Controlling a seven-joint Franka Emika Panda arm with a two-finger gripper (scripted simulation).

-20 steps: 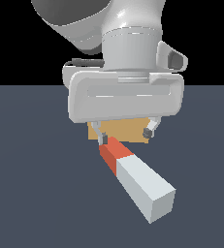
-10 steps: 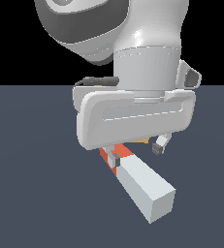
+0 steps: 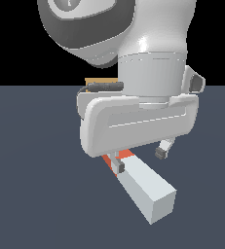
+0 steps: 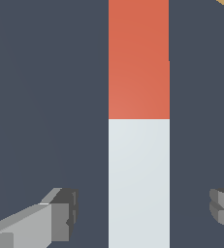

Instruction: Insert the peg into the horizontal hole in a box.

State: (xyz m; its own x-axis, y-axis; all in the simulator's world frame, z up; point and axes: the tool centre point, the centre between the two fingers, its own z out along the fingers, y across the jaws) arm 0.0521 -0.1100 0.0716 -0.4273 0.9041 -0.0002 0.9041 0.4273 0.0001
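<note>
White-grey with a red-orange end, the peg (image 3: 145,192) was laid flat on the dark worktop (image 3: 31,185). The claw (image 3: 140,159) was spread wide open right above it, one finger (image 4: 60,218) seen on either side, nothing gripped. Only a sliver of the tan box (image 3: 100,81) could be spotted behind the arm.

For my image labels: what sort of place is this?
Likely a bare simulated test scene: flat dark grey floor, black void behind, only a white-and-red square peg, a tan wooden box and the open gripper.

Even, flat, shadowless light; sharp renders
</note>
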